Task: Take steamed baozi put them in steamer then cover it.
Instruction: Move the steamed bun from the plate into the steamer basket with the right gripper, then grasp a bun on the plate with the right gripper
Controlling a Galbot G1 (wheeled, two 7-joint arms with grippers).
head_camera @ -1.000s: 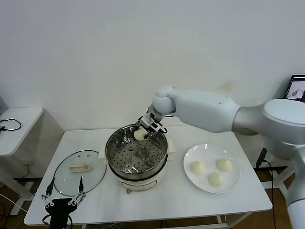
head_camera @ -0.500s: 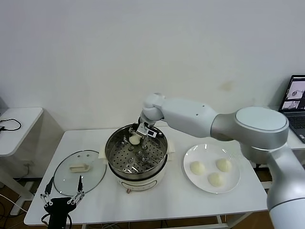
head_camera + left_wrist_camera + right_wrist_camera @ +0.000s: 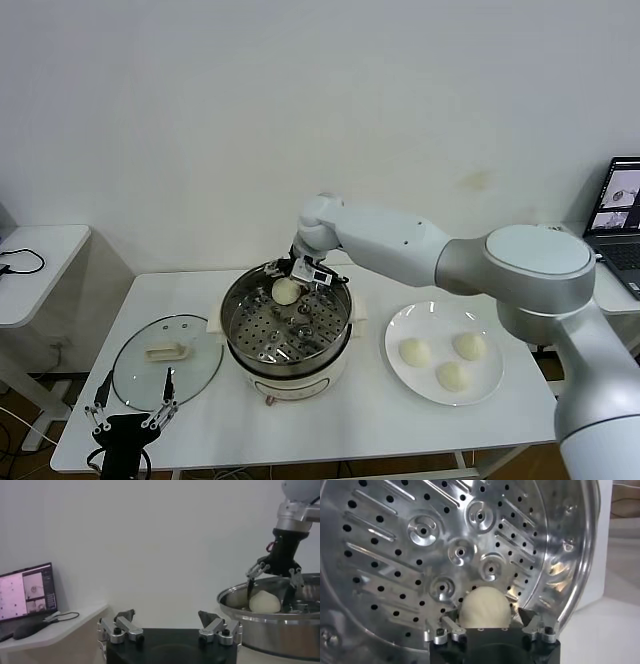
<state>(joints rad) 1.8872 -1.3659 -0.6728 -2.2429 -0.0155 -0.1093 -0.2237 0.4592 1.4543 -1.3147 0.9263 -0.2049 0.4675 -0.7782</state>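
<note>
One steamed baozi point(image 3: 286, 290) lies on the perforated tray at the far side of the steamer point(image 3: 240, 345). My right gripper point(image 3: 291, 279) hangs just over it, open, its fingers standing apart on either side of the bun. The right wrist view shows the same baozi point(image 3: 484, 609) on the tray point(image 3: 420, 555), between the spread fingers point(image 3: 442, 630). Three more baozi point(image 3: 414, 352) sit on the white plate point(image 3: 420, 320) to the right. The glass cover point(image 3: 135, 375) lies flat to the left of the steamer. At the table's front left edge my left gripper point(image 3: 132, 412) is parked, open and holding nothing.
A laptop point(image 3: 622, 210) stands at the far right. A small white side table point(image 3: 35, 260) with a cable is on the left. The steamer fills the middle of the white table, with plate and cover close on either side.
My right gripper carried the baozi down to the steamer's far side and opened. The bun now rests on the tray. The left arm has not moved.
</note>
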